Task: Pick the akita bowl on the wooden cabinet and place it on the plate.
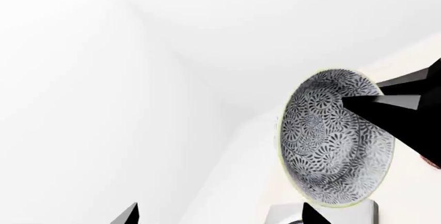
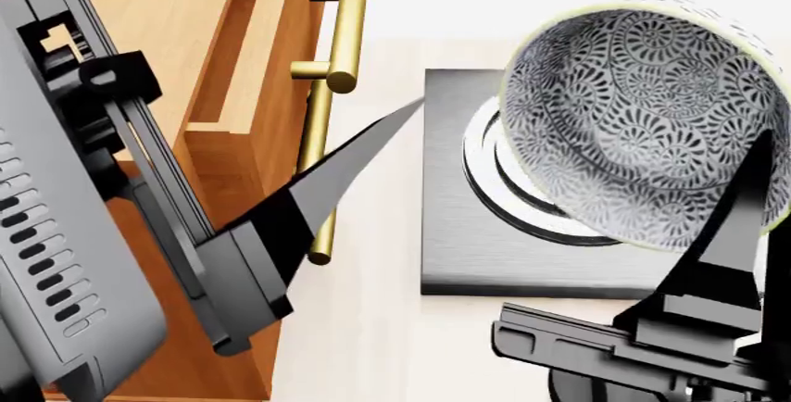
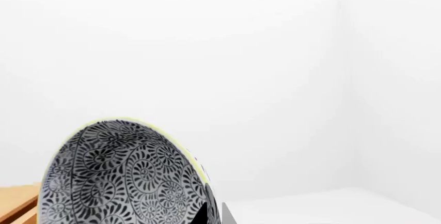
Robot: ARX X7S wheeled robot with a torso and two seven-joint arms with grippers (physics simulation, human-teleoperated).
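Head view: right gripper [image 2: 742, 226] holds akita bowl [image 2: 643, 106] tilted.

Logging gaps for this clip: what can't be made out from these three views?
- The plate: head view shows only a sliver; the akita bowl covers the rest.
- Left gripper: only one finger shows in the head view; the left wrist view shows just the two tips.
- Wooden cabinet: cut by the frame edge.
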